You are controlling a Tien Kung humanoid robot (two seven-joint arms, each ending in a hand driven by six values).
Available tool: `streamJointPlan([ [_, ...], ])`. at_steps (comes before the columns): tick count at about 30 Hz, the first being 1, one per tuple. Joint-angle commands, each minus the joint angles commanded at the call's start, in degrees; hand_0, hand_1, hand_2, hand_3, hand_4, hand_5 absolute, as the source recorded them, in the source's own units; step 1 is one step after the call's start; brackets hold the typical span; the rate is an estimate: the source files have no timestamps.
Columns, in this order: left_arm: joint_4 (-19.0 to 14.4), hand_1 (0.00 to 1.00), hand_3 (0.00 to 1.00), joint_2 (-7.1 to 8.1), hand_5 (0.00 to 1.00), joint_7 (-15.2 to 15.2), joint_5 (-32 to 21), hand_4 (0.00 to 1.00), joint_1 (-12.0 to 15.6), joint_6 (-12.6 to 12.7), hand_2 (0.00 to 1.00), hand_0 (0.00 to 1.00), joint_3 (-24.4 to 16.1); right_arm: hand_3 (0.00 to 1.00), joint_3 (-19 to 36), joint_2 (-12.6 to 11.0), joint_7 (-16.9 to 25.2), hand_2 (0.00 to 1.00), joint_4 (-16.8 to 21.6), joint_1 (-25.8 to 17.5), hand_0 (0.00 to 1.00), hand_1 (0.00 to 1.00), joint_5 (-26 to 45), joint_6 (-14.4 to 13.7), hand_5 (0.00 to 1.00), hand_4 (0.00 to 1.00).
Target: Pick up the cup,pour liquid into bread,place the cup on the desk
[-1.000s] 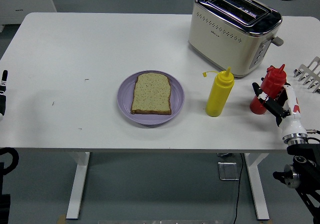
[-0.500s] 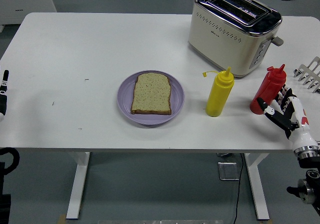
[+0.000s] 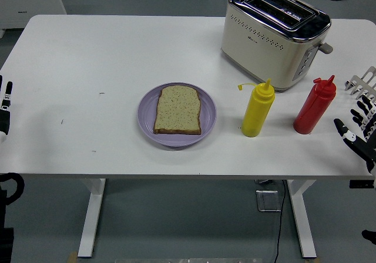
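A slice of bread (image 3: 178, 110) lies on a purple plate (image 3: 147, 124) in the middle of the table. A yellow squeeze bottle (image 3: 258, 110) stands upright to the right of the plate. A red squeeze bottle (image 3: 314, 106) stands upright further right, with nothing touching it. My right hand (image 3: 359, 129) is at the right edge, to the right of the red bottle and apart from it, fingers spread and empty. My left hand (image 3: 4, 107) rests at the left edge, fingers straight and empty. No cup is in view.
A cream and chrome toaster (image 3: 274, 35) stands at the back right, behind both bottles. A metal rack (image 3: 365, 86) shows at the right edge of the table (image 3: 88, 57).
My right hand was around the red bottle, let go of it, and has drawn back to the right edge. The red bottle stays upright on the table. The left hand has barely moved.
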Motion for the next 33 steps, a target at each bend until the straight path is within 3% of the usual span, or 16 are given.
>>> streamJointPlan([
  [2,0.0,0.741,0.686,0.0,0.998,0.0,0.0,0.566,0.0,0.0,0.732,0.785,-0.01,0.982,0.55,0.03,0.04,0.943,0.28,-0.07,0.92,0.867,0.39,0.11,0.32,0.87],
  [6,-0.02,0.74,0.685,0.0,0.998,0.01,0.0,0.566,-0.05,0.01,0.731,0.784,-0.02,0.953,5.1,0.93,-0.18,0.926,3.06,0.31,0.9,0.844,7.93,3.18,0.341,0.875],
  [9,-0.01,0.74,0.685,0.0,0.998,0.0,-0.01,0.566,-0.02,0.02,0.731,0.784,-0.06,0.953,8.68,1.7,-1.56,0.926,4.06,0.87,0.9,0.844,15.01,7.1,0.341,0.875],
  [10,-0.01,0.74,0.684,0.0,0.998,0.0,0.0,0.567,-0.01,0.02,0.731,0.785,-0.08,0.889,9.58,1.96,-2.1,0.867,4.05,1.13,0.872,0.817,17.48,8.11,0.377,0.852],
  [12,-0.01,0.74,0.684,0.0,0.998,0.01,0.01,0.567,0.02,0.03,0.731,0.785,-0.1,0.889,11.76,2.57,-3.6,0.867,3.71,1.81,0.872,0.817,22.32,10.65,0.377,0.852],
  [15,-0.01,0.74,0.684,0.0,0.998,0.0,0.03,0.567,0.02,0.05,0.731,0.785,-0.14,0.889,13.29,3.1,-5.12,0.867,3.08,2.62,0.872,0.817,29.39,12.62,0.377,0.852],
  [16,-0.01,0.74,0.685,0.0,0.998,0.02,0.02,0.567,0.01,0.04,0.731,0.782,-0.14,0.79,13.82,3.43,-6.03,0.775,2.68,3.11,0.818,0.752,32.0,13.7,0.495,0.712],
  [20,0.0,0.74,0.685,0.0,0.998,0.03,0.03,0.567,-0.03,0.04,0.731,0.782,-0.16,0.79,14.88,4.59,-8.54,0.775,1.61,4.38,0.818,0.752,39.81,14.71,0.495,0.712],
  [22,0.0,0.74,0.685,0.0,0.998,0.04,0.03,0.567,-0.01,0.05,0.731,0.782,-0.21,0.79,15.34,5.12,-10.44,0.775,1.1,5.03,0.818,0.752,39.96,14.85,0.495,0.712],
  [23,0.0,0.74,0.684,0.0,0.998,0.04,0.04,0.567,-0.02,0.04,0.732,0.782,-0.22,0.781,15.73,5.47,-11.1,0.744,0.8,5.4,0.782,0.72,39.88,15.17,0.575,0.657],
  [33,-0.01,0.739,0.683,0.0,0.998,0.05,0.06,0.568,0.05,0.06,0.732,0.783,-0.31,0.775,19.62,6.47,-16.73,0.73,-0.16,6.86,0.762,0.704,36.92,16.53,0.616,0.632],
])
